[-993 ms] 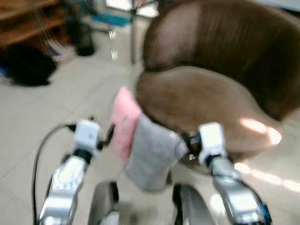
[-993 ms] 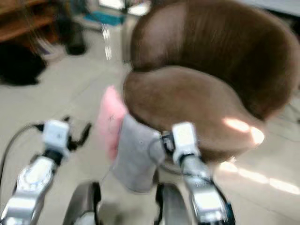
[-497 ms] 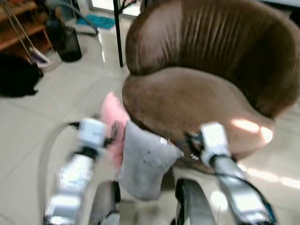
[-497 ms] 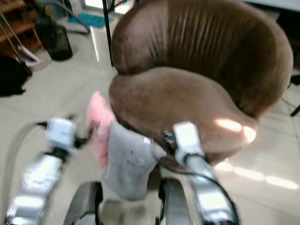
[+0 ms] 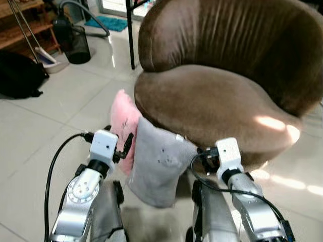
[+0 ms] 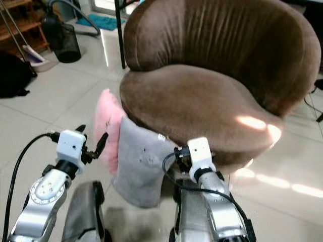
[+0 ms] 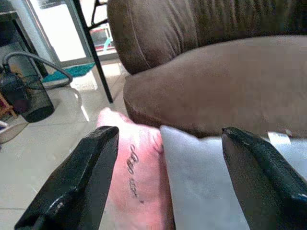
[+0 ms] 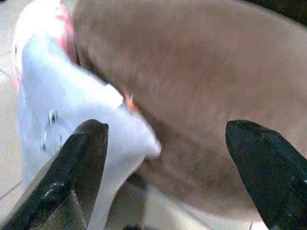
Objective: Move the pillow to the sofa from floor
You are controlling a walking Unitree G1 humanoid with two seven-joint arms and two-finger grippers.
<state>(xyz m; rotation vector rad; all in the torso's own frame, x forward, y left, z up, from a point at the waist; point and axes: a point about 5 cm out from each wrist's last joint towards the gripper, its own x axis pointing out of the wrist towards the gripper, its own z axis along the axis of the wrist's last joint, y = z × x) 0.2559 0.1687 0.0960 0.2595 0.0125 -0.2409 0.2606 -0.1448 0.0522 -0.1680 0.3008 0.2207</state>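
Black bag (image 5: 20,75): on the tiled floor (image 5: 45,126) at far left, below a wooden shelf (image 5: 25,22). Well apart from the work.

Dustpan (image 5: 48,58) and mesh bin (image 5: 75,44): beside the shelf, with a grey hose (image 5: 83,12) arching over the bin. Not in the way.

Left gripper (image 7: 165,177): raised at the left edge of the pillows, fingers spread wide and holding nothing. The pink pillow sits between them in the wrist view, apparently lined up for a grasp.

Pink pillow (image 5: 124,123): stands on edge on the floor, leaning against the front of the sofa.

Grey pillow (image 5: 157,164): just beside the pink one and overlapping it, also leaning on the sofa front, its white tag (image 5: 179,137) up by the seat edge. Which pillow the task means cannot be told; both are off the seat.

Black leg (image 5: 130,33): of some furniture, behind the sofa's left side.

Right gripper (image 8: 165,158): near the grey pillow's right corner, fingers wide apart, empty.

Sofa (image 5: 217,101): round, brown, seat bare, sun patch at right. Its bulging front edge is behind the pillows and would likely not obstruct a straight lift.
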